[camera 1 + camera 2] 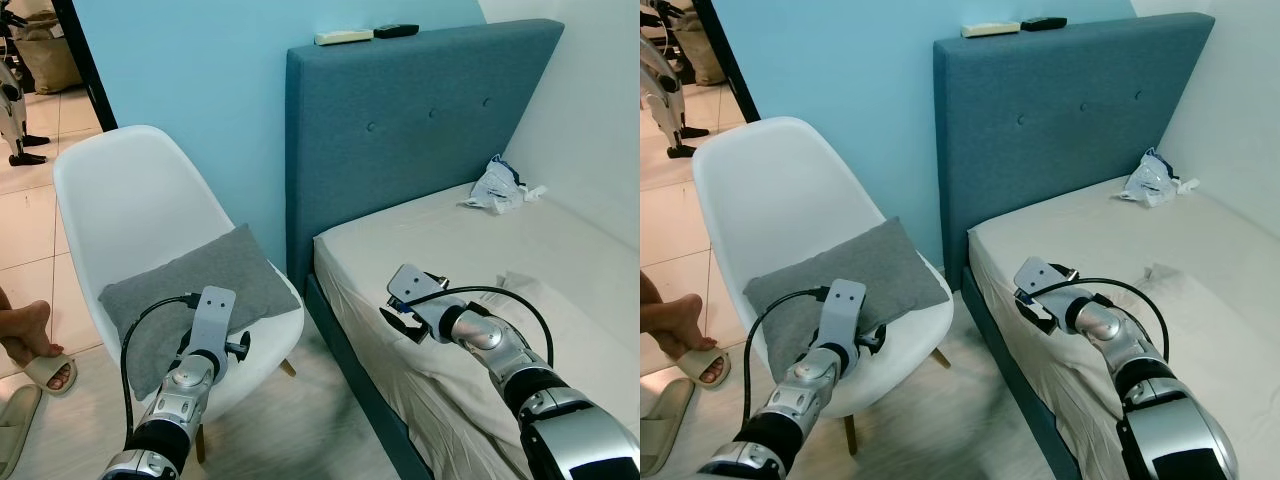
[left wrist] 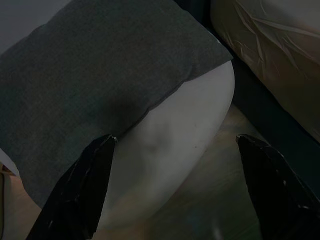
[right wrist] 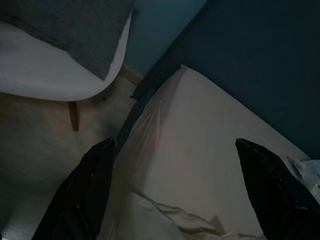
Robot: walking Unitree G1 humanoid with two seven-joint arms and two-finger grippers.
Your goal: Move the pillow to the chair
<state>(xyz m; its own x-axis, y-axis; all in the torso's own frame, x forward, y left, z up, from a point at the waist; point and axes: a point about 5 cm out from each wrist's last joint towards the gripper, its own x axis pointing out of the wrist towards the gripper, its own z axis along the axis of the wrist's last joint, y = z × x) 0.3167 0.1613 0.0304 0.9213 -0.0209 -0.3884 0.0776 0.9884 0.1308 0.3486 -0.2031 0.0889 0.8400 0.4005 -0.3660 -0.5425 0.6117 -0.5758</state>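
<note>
Both grippers' fingers [image 2: 75, 195] spread; grey pillow [image 1: 195, 285] on white chair [image 1: 130, 195].

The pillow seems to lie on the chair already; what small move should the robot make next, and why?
Probably draw the left claw back from the chair. The grey pillow already rests on the white seat, and the left claw's fingers stand open and hold nothing, just at the seat's front edge. The right claw, also open, hangs over the bed and holds nothing.
</note>
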